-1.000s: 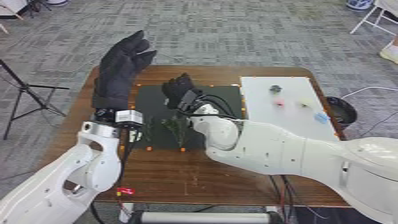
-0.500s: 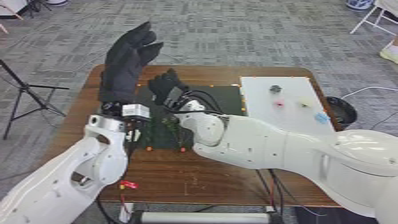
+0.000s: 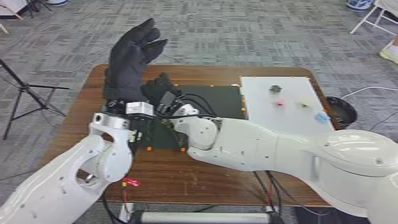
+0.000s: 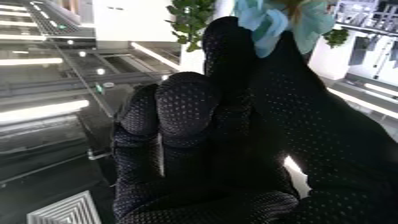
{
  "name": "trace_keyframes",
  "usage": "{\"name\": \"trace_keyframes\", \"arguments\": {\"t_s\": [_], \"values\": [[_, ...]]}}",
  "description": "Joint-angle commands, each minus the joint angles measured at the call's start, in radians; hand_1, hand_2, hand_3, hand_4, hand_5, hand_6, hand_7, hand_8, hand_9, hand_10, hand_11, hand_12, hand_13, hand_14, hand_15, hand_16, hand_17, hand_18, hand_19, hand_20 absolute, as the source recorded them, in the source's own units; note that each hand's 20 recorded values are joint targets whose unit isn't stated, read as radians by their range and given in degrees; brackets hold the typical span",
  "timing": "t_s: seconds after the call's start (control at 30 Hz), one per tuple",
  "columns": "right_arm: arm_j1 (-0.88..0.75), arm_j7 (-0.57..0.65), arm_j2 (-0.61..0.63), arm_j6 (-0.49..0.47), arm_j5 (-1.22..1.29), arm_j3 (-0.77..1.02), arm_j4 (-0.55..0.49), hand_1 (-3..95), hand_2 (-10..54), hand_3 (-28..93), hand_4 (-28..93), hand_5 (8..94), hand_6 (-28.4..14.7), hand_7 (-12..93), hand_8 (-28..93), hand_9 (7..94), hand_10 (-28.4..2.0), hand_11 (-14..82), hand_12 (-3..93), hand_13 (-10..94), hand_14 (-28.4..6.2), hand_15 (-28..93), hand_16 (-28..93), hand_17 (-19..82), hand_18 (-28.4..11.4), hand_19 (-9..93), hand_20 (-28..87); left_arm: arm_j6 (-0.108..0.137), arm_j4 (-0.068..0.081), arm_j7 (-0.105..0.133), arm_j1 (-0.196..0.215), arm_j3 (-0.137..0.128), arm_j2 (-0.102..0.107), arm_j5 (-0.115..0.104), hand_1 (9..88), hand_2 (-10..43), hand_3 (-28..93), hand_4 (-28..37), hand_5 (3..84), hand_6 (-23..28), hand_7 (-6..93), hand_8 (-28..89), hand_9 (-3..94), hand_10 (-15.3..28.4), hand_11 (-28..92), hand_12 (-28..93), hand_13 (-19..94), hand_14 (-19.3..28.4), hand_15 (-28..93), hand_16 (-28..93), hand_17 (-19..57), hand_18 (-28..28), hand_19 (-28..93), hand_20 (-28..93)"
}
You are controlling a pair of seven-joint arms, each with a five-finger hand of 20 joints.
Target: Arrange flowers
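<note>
In the head view my left hand point(image 3: 129, 65) is raised over the far left of the table, its fingers partly curled and pointing away. Close beside its palm, on the right, is my right hand point(image 3: 158, 91), over the left part of the black mat point(image 3: 213, 100). In the right wrist view my right hand point(image 4: 200, 145) has curled fingers, with a pale blue flower point(image 4: 265, 25) pinched at the fingertips; its stem is hidden. Green leaves point(image 4: 189, 22) show beyond. A pink flower point(image 3: 279, 103), a yellowish one point(image 3: 304, 105) and a blue one point(image 3: 322, 118) are at the white board point(image 3: 289, 120).
A dark small object point(image 3: 275, 89) is on the white board. Cables run over the black mat by my right wrist. A black bin point(image 3: 343, 114) stands off the table's right edge, and a tripod point(image 3: 37, 95) off the left. A red item point(image 3: 131, 182) is near the left forearm.
My right hand has moved left, up against the left hand's side. The left hand has shifted slightly right and farther away, its fingers still partly curled.
</note>
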Motion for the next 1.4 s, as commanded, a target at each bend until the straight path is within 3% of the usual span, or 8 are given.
{"name": "trace_keyframes", "arguments": {"t_s": [0.03, 0.23, 0.27, 0.3, 0.5, 0.73, 1.3, 1.4], "values": [[0.015, -0.027, -0.053, 0.032, -0.021, -0.020, 0.011, 50.1, -9.5, 81, -28, 75.0, 3.3, 42, -2, 84.4, -4.6, 21.9, 51.9, 67, -6.0, 69, 42, 30, -18.9, 82, 50, -0.002, -0.011, 0.015, 0.004, -0.013, -0.012, -0.008, 29.2, -2.7, 70, -23.4, 32.4, 2.0, 24.4, -10, 27.7, 12.6, 28, 21, 25, 14.6, 39, 5, -8.3, 20.7, 42, 18], [0.006, -0.028, -0.044, 0.012, -0.040, -0.012, -0.002, 50.6, -9.5, 79, -28, 77.6, 4.9, 38, -3, 88.1, -3.9, 15.2, 46.7, 67, -5.7, 69, 41, 30, -18.3, 81, 50, -0.011, -0.017, 0.015, 0.020, -0.027, -0.012, -0.005, 29.2, -2.7, 70, -23.2, 32.4, 2.0, 24.5, -10, 27.7, 12.7, 28, 21, 25, 14.5, 39, 5, -8.3, 20.9, 42, 18], [0.020, -0.022, -0.049, 0.029, -0.026, -0.032, 0.002, 50.6, -9.5, 79, -28, 77.6, 4.9, 37, -3, 88.2, -3.8, 14.6, 46.5, 67, -5.6, 69, 41, 30, -18.3, 81, 50, -0.006, -0.019, 0.028, 0.016, -0.024, -0.004, -0.010, 29.2, -2.7, 70, -23.2, 32.4, 2.0, 24.6, -10, 27.7, 12.7, 28, 21, 25, 14.5, 39, 5, -8.3, 20.8, 42, 18], [0.011, -0.019, -0.038, 0.014, -0.031, -0.022, -0.007, 50.6, -9.5, 79, -28, 77.5, 4.9, 37, -3, 88.2, -3.7, 14.1, 46.4, 67, -5.6, 69, 41, 30, -18.3, 81, 50, -0.015, -0.015, 0.016, 0.017, -0.026, -0.011, -0.006, 29.2, -2.7, 70, -23.2, 32.4, 2.0, 24.6, -10, 27.7, 12.7, 28, 21, 25, 14.5, 39, 5, -8.3, 20.8, 42, 18], [0.003, -0.019, -0.022, -0.024, -0.035, -0.001, -0.022, 46.2, -9.5, 76, -28, 73.9, 4.6, 35, -2, 85.5, -3.9, 11.0, 45.5, 64, -6.1, 71, 36, 29, -18.3, 80, 50, -0.019, -0.015, 0.022, 0.020, -0.030, -0.008, -0.008, 29.2, -2.7, 70, -23.2, 32.4, 2.1, 24.6, -10, 27.7, 12.8, 28, 21, 25, 14.5, 39, 5, -8.5, 21.0, 42, 17], [0.001, 0.019, -0.022, -0.064, -0.053, 0.003, -0.020, 43.0, -9.5, 75, -28, 69.6, 3.6, 32, -3, 78.6, -5.3, 16.7, 36.1, 61, -6.6, 73, 34, 27, -18.3, 79, 51, -0.017, -0.014, 0.020, 0.020, -0.032, -0.011, -0.006, 29.3, -2.5, 70, -23.3, 32.3, 2.0, 24.5, -10, 27.7, 12.8, 28, 21, 25, 14.5, 39, 5, -8.3, 20.8, 42, 17], [-0.004, 0.077, -0.010, -0.091, -0.059, 0.017, -0.036, 43.4, -9.5, 78, -28, 66.4, 2.8, 30, -4, 75.5, -5.6, 15.7, 35.9, 58, -7.0, 74, 34, 27, -18.4, 79, 51, -0.017, -0.009, 0.021, 0.016, -0.030, -0.017, -0.006, 29.2, -2.7, 70, -23.3, 32.3, 1.9, 24.6, -10, 27.8, 12.6, 28, 21, 25, 14.5, 39, 5, -8.3, 20.8, 41, 17], [-0.006, 0.033, 0.001, -0.139, -0.048, 0.036, -0.053, 40.6, -9.5, 84, -28, 61.2, 2.5, 28, -12, 65.7, -7.5, 24.7, 27.1, 56, -7.6, 75, 33, 26, -18.3, 79, 51, -0.015, -0.009, 0.026, 0.015, -0.029, -0.016, -0.008, 29.2, -2.7, 70, -23.3, 32.4, 2.0, 24.5, -10, 27.8, 12.6, 28, 21, 25, 14.4, 38, 5, -8.3, 20.7, 41, 17]]}}
